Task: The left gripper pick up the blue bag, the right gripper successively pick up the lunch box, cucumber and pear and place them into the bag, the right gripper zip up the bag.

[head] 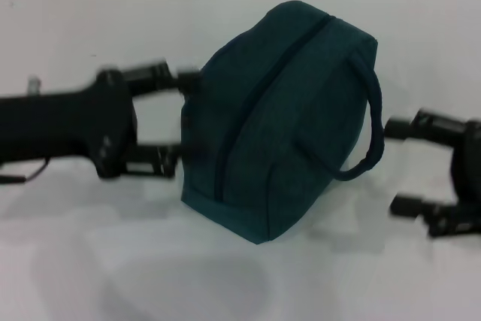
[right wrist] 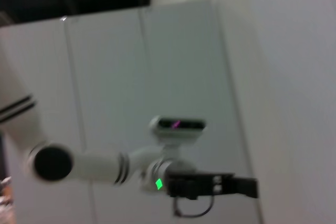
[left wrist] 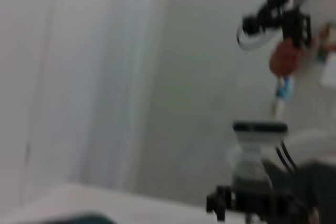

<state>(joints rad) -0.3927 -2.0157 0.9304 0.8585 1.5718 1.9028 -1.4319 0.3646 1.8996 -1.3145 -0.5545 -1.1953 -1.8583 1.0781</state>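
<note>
On the white tabletop (head: 90,261), the blue bag (head: 278,122) sits at centre, tilted, its zipper line running diagonally along the top and one rounded handle looping down its right side. The left hand (head: 179,119) is above the bag's left edge with its two fingers spread apart, the upper fingertip above the fabric and the lower one above the bag's lower left side; no closed grip is evident. The right hand (head: 398,167) is open, just beside the handle, not touching it.
</note>
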